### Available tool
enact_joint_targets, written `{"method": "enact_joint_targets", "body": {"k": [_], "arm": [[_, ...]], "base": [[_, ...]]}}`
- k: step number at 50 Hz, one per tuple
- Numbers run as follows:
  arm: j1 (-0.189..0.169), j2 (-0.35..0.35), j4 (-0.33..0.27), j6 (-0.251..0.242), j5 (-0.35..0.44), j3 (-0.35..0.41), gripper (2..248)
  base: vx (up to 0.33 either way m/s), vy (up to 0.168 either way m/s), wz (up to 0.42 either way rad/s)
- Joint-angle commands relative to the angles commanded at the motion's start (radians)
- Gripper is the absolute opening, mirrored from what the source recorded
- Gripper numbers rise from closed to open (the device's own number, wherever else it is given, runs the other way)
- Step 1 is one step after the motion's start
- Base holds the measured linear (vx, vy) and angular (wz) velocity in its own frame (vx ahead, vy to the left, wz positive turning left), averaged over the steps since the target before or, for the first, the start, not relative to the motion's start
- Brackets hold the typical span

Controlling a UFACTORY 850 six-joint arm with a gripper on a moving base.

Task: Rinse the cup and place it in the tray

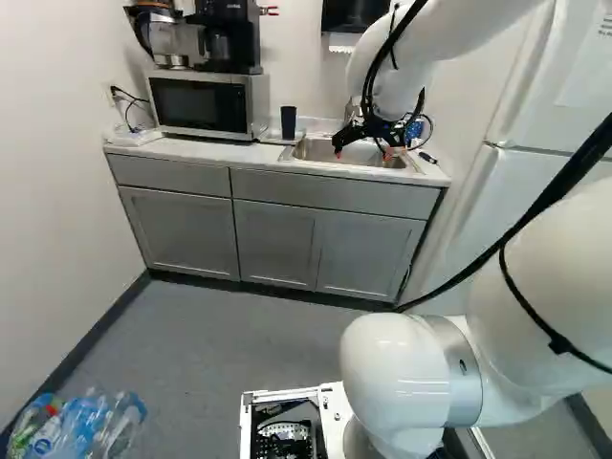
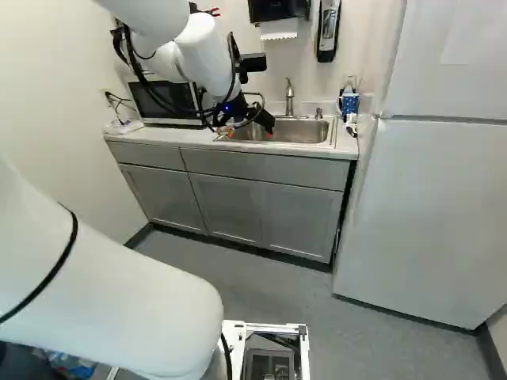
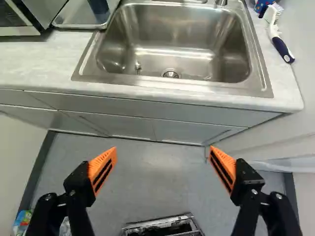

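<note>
Could tip the dark cup (image 1: 288, 121), upright in the tray (image 3: 74, 14) at the upper middle of the left base view, by coming sideways with so wide a grasp. Could bump the tap (image 2: 290, 95) if reaching too far over the sink (image 3: 197, 42), or spill onto the counter (image 3: 44, 59) if turning the cup too early. Spread wide at the gripper (image 3: 162, 152), holding nothing, touching nothing visible.

Glossy metal sink (image 3: 172, 44)

White rounded arm (image 1: 394, 375), black cables (image 1: 550, 201), grey ring (image 1: 461, 371), orange slotted pads (image 3: 102, 163)
</note>
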Motion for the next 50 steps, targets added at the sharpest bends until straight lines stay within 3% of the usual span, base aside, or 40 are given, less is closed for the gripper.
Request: {"method": "enact_joint_targets", "body": {"k": [18,50], "arm": [[0.0,0.0,0.0,0.0,0.0,0.0,247],[0.001,0.0,0.0,0.0,0.005,0.003,247]], "base": [[-0.101,0.052,0.02],[-0.001,0.0,0.001]]}}
